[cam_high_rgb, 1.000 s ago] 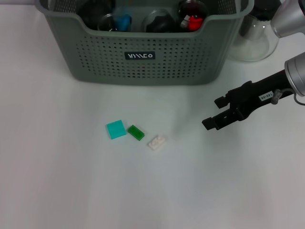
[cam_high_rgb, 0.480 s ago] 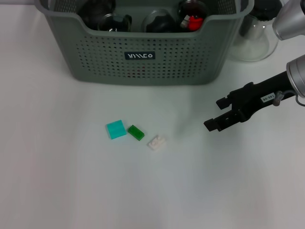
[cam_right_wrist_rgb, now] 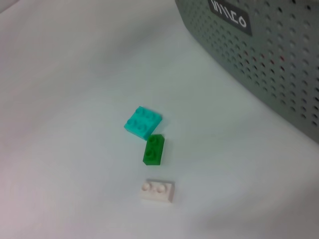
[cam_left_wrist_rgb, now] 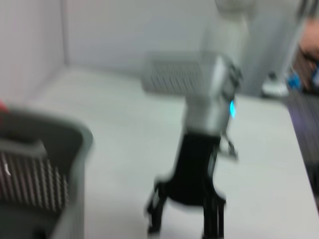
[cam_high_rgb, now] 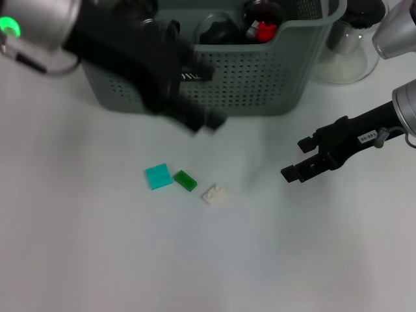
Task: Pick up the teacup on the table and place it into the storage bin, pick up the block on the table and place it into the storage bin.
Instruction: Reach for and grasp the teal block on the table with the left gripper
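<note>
Three blocks (cam_high_rgb: 185, 180) lie close; left gripper (cam_high_rgb: 198, 123), open, risks nudging neighbours. Right gripper (cam_high_rgb: 300, 158) hangs open, empty.

I am looking at a robot lab: a plain white tabletop (cam_high_rgb: 97, 260) standing against bare white walls (cam_left_wrist_rgb: 124, 30).

We see the grey-green perforated plastic storage bin (cam_left_wrist_rgb: 45, 164) at the far edge. Across the white table (cam_left_wrist_rgb: 124, 124) hangs the right gripper (cam_left_wrist_rgb: 185, 226), black fingers spread apart, pointing down.
</note>
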`<state>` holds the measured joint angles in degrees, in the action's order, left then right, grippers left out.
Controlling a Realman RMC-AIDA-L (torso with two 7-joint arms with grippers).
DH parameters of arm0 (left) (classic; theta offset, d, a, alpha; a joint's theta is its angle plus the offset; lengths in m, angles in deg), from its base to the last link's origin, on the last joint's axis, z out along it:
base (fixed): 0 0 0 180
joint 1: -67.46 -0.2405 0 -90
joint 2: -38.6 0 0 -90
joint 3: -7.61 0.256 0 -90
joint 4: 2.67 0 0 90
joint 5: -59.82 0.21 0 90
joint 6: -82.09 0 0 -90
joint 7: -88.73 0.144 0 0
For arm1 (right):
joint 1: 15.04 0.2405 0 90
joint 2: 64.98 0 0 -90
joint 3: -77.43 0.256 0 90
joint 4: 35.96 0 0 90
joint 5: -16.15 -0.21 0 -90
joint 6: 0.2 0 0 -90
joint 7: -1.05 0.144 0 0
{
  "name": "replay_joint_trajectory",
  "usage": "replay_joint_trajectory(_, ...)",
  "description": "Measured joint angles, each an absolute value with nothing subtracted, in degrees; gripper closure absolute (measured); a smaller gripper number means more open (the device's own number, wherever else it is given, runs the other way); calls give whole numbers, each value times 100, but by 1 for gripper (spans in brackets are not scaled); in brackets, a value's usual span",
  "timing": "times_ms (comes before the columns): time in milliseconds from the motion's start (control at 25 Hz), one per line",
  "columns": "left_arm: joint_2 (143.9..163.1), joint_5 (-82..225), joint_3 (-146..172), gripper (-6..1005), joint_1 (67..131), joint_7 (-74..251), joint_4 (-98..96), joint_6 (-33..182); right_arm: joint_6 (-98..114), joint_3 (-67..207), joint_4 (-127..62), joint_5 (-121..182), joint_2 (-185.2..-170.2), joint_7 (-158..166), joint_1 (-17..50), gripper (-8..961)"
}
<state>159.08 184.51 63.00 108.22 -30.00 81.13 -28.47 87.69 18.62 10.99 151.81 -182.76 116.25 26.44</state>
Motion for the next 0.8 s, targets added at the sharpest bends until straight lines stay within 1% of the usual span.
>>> replay_joint_trajectory(80, 16019, 19075, 6639, 148, 10702, -2982, 8125, -2854, 8776, 1872, 1095, 15203, -18279, 11642, 2644, 8)
replay_joint_trajectory(120, 16040, 19211, 6708, 149, 10684, -2977, 8126, -2839, 8785, 1873, 1095, 15207, -18281, 11652, 2642, 8)
replay_joint_trajectory(320, 16269, 20319, 7349, 150, 10456, -2715, 8125, -2525, 8798, 1873, 1095, 15211, -18286, 11672, 2636, 8)
replay_joint_trajectory(440, 16307, 20807, 7775, 150, 10396, -2765, 7948, -2042, 8786, 1873, 1095, 15213, -18295, 11676, 2636, 8)
replay_joint_trajectory(800, 16317, 21511, 8669, 152, 10474, -3441, 7232, -1020, 8757, 1872, 1097, 15222, -18328, 11724, 2627, 9)
